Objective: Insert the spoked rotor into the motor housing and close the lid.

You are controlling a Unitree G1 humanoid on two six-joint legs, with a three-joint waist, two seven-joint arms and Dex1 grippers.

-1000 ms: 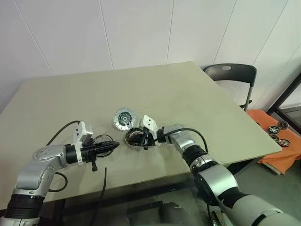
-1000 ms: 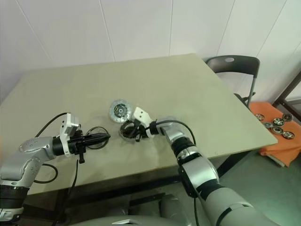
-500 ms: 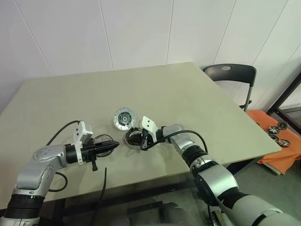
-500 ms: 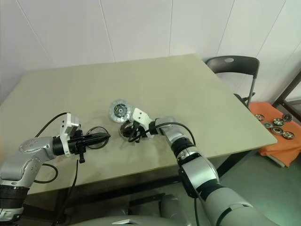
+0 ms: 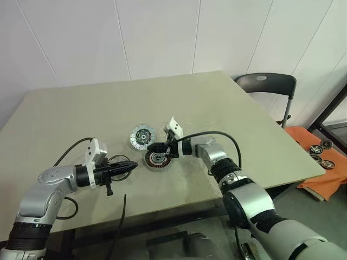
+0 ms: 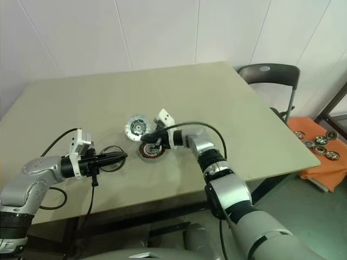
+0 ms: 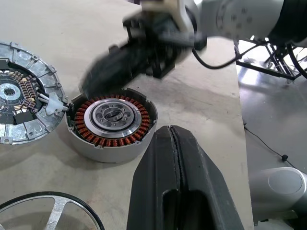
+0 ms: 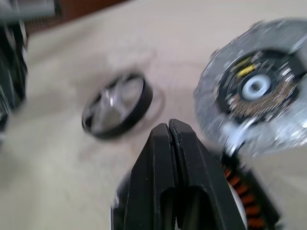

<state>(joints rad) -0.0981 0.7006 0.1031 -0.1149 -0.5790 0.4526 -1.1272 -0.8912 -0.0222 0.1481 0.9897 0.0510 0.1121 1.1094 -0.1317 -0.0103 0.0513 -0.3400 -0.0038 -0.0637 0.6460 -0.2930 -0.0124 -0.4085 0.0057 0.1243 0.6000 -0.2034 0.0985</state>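
The motor housing point(image 5: 157, 159) lies flat on the table with its copper windings facing up. Just beyond it lies the lid point(image 5: 142, 135), inner side up. The spoked rotor point(image 6: 111, 151) rests flat on the table to the housing's left. My left gripper point(image 5: 132, 164) is shut and empty, level over the rotor's near side, its tip pointing at the housing point(image 7: 111, 122). My right gripper point(image 5: 152, 147) is shut with nothing in it; it hovers over the housing's far edge, pointing left between housing and lid. The right wrist view shows the rotor point(image 8: 117, 104) and lid point(image 8: 256, 88) ahead.
A black chair point(image 5: 265, 84) stands past the table's right corner. An orange surface point(image 5: 325, 157) with several small wheels sits low on the right. Black cables trail from both wrists over the table's point(image 5: 244, 124) front part.
My right gripper has risen from the housing's right side and rolled, and now hangs over its far edge. The housing's copper face now shows plainly. The left arm has not moved.
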